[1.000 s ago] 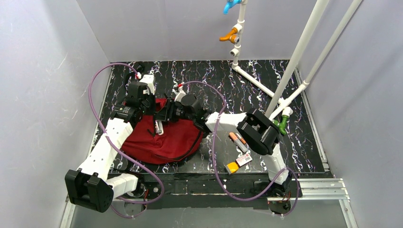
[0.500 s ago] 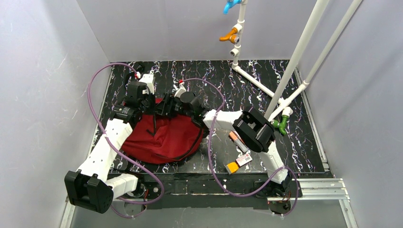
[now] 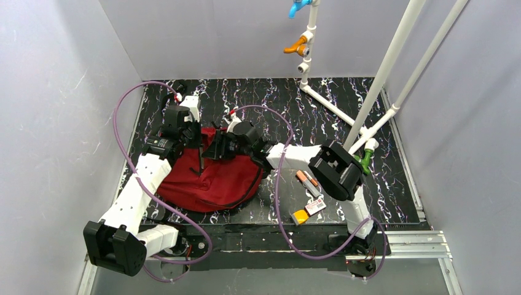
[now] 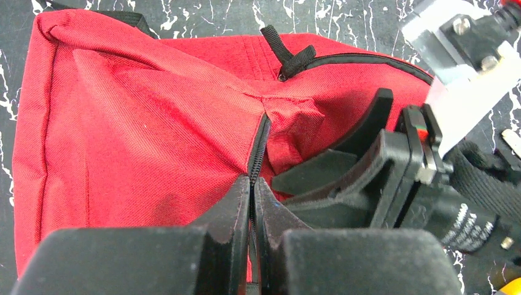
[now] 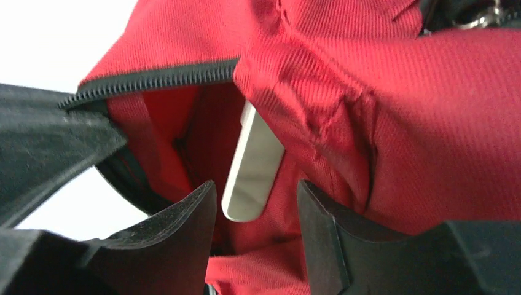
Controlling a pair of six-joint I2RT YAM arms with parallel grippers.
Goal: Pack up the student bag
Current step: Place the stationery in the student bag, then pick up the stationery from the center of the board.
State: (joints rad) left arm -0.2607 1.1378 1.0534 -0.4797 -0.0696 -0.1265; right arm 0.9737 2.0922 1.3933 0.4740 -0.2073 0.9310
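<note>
Evidently the loading step is under way: the left fingers (image 4: 252, 192) are pinching the zip edge (image 4: 260, 144) of the student bag (image 3: 212, 181) and holding its mouth lifted, while the right fingers (image 5: 257, 195) are standing wide apart right at that mouth. A flat white item (image 5: 252, 163) is lying inside the red lining, just beyond the gap between the right fingertips. Neither finger seems to be touching it, so I am judging it as already let go inside, though a fold of fabric is hiding its far end.

The bag is lying slumped on the left part of the dark marbled worktop (image 3: 319, 104), its upper edge rising where the left fingers are gripping it. The right fingers are pointing into the opening from the bag's right, close beside the left ones.

Well apart, near the right arm's base, a marker with an orange band (image 3: 307, 182), a small white card (image 3: 316, 206) and an orange piece (image 3: 300, 216) are waiting on the worktop. The next move is probably calling for the right arm to back straight out without snagging the zip and reach for one of these, with the left pinch holding firm so the mouth does not sag
</note>
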